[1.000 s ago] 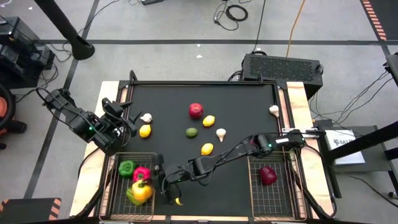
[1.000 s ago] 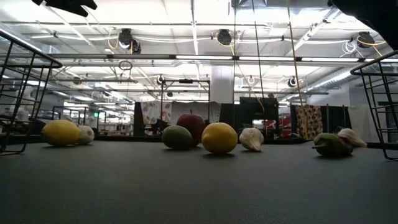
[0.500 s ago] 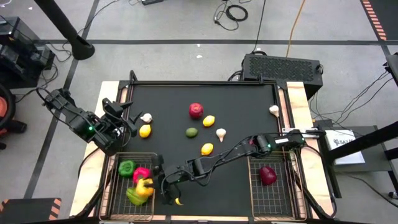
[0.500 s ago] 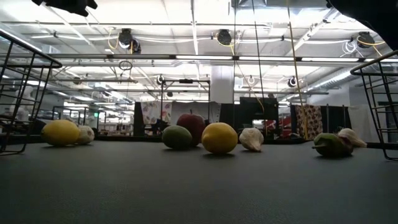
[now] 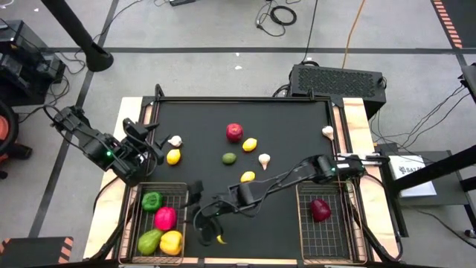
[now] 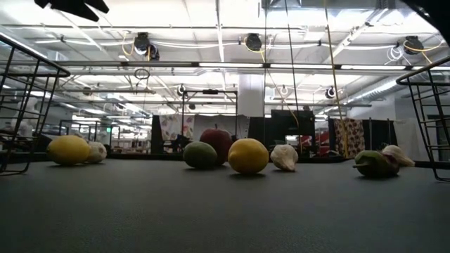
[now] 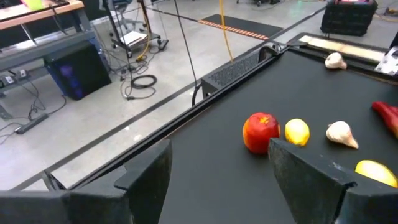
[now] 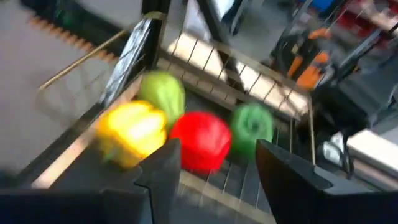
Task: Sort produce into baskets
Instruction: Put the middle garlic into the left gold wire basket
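Right gripper (image 5: pixel 199 217): fingers apart, empty, just outside wire-mesh brass-rimmed basket (image 5: pixel 134 223) | yellow toy pepper (image 5: pixel 171 240) lies inside beside green and pink peppers, sorted with its kind | left gripper (image 5: pixel 149 145): parked wide, empty, beside table edge

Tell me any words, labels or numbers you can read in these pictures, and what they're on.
None can be read.
White label on the right arm's base, beside the table: dark print, too small to read.
Green sign far back in the room, low view: too small to read.
Produce and baskets: no lettering visible.
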You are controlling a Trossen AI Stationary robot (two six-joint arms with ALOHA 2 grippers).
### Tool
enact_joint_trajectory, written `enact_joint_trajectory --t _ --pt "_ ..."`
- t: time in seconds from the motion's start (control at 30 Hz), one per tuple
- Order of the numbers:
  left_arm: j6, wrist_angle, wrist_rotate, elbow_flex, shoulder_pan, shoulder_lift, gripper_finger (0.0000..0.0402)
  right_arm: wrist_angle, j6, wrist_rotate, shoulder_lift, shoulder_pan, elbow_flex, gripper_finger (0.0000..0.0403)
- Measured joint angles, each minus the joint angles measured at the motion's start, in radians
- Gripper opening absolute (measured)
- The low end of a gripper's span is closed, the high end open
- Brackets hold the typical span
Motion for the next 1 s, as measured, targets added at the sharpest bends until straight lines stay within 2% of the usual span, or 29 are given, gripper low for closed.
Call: enact_joint_trajectory --t 0.13,0.27,0.4,0.5,0.7,0.83,1.0 --pt "-0.056 0.006 0.001 -0.047 0.0 0.001 0.0274 -0.295 0.043 0.004 -0.076 0.014 0.0 0.0198" --pt "-0.076 0.084 0.005 -0.109 0.0 0.005 0.0274 -0.603 0.121 0.004 -0.121 0.031 0.0 0.0196" --pt "-0.066 0.18 0.005 -0.15 0.0 0.011 0.0274 -0.847 0.198 0.013 -0.127 0.041 0.0 0.0196" --pt "0.002 0.25 0.002 -0.157 0.0 0.016 0.0274 -0.991 0.251 0.042 -0.127 0.041 -0.003 0.0192" --pt "0.161 0.395 0.041 -0.156 0.0 0.016 0.0274 -1.096 0.264 0.092 -0.155 0.035 -0.011 0.0169" --pt "0.194 0.43 0.091 -0.156 0.0 0.019 0.0274 -1.13 0.273 0.102 -0.206 0.029 -0.016 0.0151" --pt "0.207 0.417 0.109 -0.156 0.0 0.018 0.0274 -1.076 0.272 0.116 -0.347 0.021 -0.17 0.0132"
